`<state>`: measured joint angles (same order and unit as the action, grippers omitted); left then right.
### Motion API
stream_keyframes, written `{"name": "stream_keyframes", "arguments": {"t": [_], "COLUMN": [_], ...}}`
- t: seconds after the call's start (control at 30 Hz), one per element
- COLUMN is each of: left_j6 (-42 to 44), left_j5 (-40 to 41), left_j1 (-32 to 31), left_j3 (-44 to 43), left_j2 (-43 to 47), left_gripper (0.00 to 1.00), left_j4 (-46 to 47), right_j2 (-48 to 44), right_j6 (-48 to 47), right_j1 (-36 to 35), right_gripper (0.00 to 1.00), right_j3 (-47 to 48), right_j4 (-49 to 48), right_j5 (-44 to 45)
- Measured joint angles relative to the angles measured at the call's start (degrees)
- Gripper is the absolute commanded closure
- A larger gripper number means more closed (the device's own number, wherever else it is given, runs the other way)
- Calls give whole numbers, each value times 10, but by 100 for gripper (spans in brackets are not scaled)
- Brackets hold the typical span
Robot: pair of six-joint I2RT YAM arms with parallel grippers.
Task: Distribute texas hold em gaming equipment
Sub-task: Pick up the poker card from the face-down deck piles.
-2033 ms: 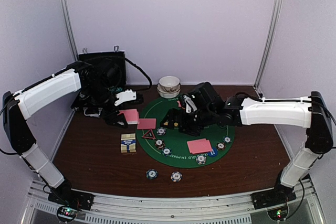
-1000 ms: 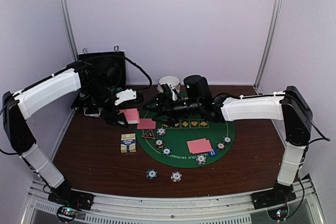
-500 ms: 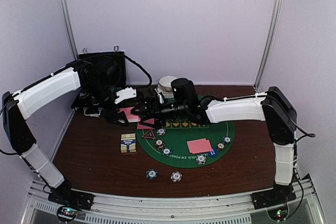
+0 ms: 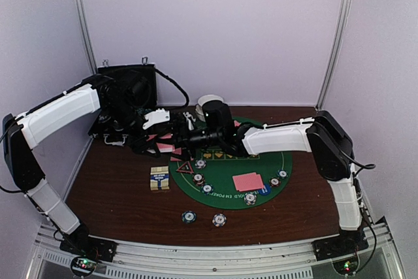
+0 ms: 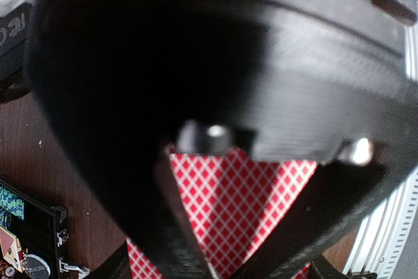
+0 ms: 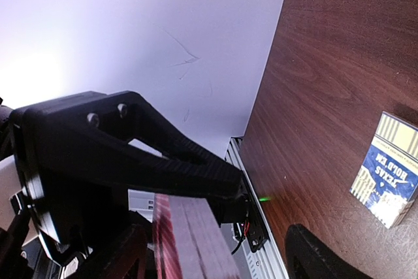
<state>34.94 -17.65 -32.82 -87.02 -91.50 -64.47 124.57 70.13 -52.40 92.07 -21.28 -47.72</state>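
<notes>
My left gripper (image 4: 151, 143) is shut on a deck of pink-backed playing cards (image 4: 162, 137) held just off the green mat's left edge. Their red-checked back (image 5: 241, 207) fills the gap between the left fingers. My right gripper (image 4: 175, 138) has reached across to the deck and stands open with the deck's edge (image 6: 192, 240) between its spread fingers (image 6: 313, 256); it is not touching the right-hand finger. Several pink cards lie on the mat. A red-rimmed triangle marker (image 4: 184, 167) and striped chips (image 4: 198, 178) sit at the mat's left rim.
Two chips (image 4: 189, 216) (image 4: 219, 219) lie on the brown table in front of the green mat (image 4: 261, 161). A blue and yellow card box (image 4: 159, 178) (image 6: 388, 174) lies left of the mat. The open black case (image 4: 127, 96) stands at the back left, white bowls (image 4: 210, 100) behind the mat.
My right arm has swung left from the mat's middle to the deck in my left gripper, and its jaws have narrowed a little. The left arm has stayed put.
</notes>
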Motion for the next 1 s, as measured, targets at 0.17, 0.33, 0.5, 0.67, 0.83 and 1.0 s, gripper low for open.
{"name": "stream_keyframes", "arguments": {"t": [0.17,0.33,0.5,0.67,0.83,1.0], "left_j6": [0,0,0,0,0,0], "left_j5": [-1,-1,-1,1,1,1], "left_j1": [0,0,0,0,0,0], "left_j3": [0,0,0,0,0,0], "left_j2": [0,0,0,0,0,0], "left_gripper": [100,100,100,100,100,100], "left_j4": [-1,-1,0,-1,-2,-2], "right_j2": [20,25,27,19,-7,-27], "right_j6": [14,33,48,49,38,32], "right_j1": [0,2,8,15,23,28], "right_gripper": [30,33,38,40,47,54], "right_j3": [14,15,8,-17,-48,-63], "right_j4": [-7,-24,-41,-64,-60,-50], "right_j5": [0,0,0,-3,-3,-3]}}
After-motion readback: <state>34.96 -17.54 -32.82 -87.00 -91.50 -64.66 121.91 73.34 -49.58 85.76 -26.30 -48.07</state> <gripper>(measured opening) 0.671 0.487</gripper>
